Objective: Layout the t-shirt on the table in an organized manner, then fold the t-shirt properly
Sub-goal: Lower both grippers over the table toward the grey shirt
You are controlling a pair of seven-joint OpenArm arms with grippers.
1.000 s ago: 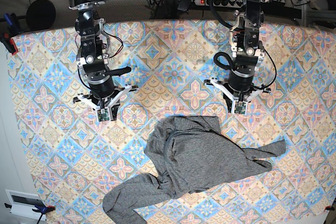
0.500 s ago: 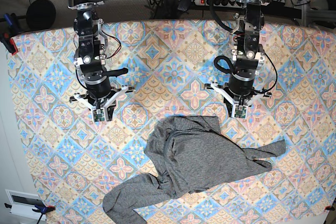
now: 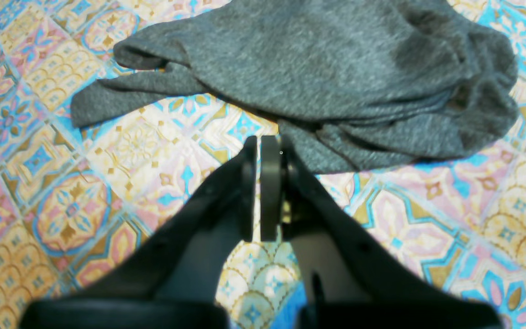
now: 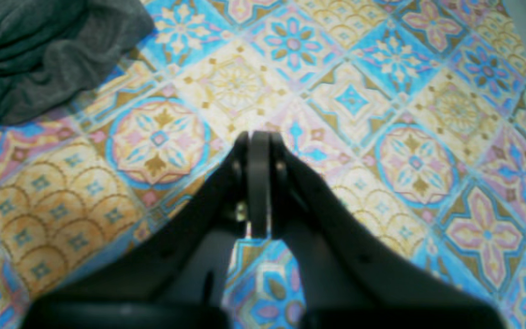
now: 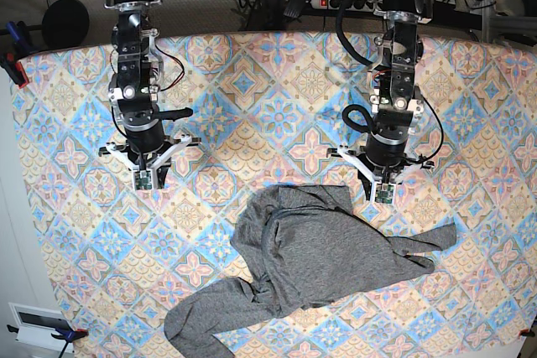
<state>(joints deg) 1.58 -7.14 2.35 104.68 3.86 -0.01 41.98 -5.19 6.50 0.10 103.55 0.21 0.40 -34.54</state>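
Observation:
In the base view the dark-grey t-shirt [image 5: 310, 257] lies crumpled on the patterned table [image 5: 252, 123], one long sleeve trailing to the front left and another to the right. In the left wrist view the t-shirt [image 3: 336, 77] fills the top, its bunched edge just beyond my fingertips. My left gripper [image 5: 383, 194] hovers shut and empty just behind the shirt's upper right edge in the base view; its jaws [image 3: 260, 141] are pressed together. My right gripper [image 5: 144, 182] is shut and empty over bare cloth, well to the shirt's left in the base view. In the right wrist view its jaws [image 4: 256, 137] meet, and a t-shirt corner [image 4: 39, 50] shows at the top left.
In the base view, cables and a power strip [image 5: 336, 2] lie behind the table's far edge. A red clamp [image 5: 15, 69] grips the cloth at the left edge. A white box [image 5: 38, 324] sits off the front left corner.
The right gripper has moved left in the base view and slightly away from the shirt. The left gripper has shifted a little toward the shirt's edge. The shirt has not moved.

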